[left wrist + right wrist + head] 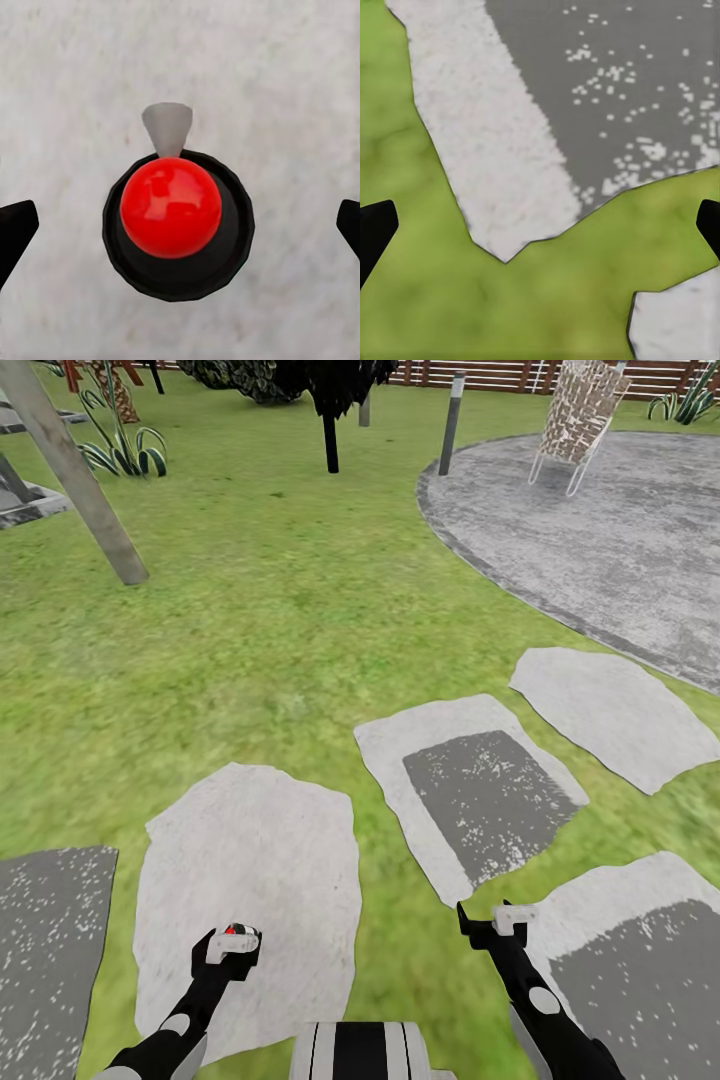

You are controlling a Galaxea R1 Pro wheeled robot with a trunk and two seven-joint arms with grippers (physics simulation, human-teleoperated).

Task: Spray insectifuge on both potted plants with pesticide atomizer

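Fingers (pixel 15 234) of the left gripper (pixel 231 945) stand wide apart, their black tips at the two sides of the left wrist view. The pesticide atomizer (pixel 171 208) sits midway between them, seen from straight above: a round black sprayer head with a glossy red knob and a short grey trigger. Neither tip touches it in that view. A pale stone slab (pixel 285 82) lies under it, but whether the bottle stands on the slab or hangs above it cannot be told. From the head view, a speck of the red knob (pixel 236 930) shows right at the gripper's tip.

The right gripper (pixel 495 923) is also spread, its fingers (pixel 375 232) apart with nothing between them. Below them is lawn (pixel 510 307) and the edge of a stepping stone (pixel 472 135) with a dark speckled middle.

Well ahead of both grippers lie more stepping stones (pixel 470 800), then grass. Far beyond the right fingers a round grey patio (pixel 600 530) bears a woven chair (pixel 580 410), with a grey post (pixel 452 420) just beside its rim.
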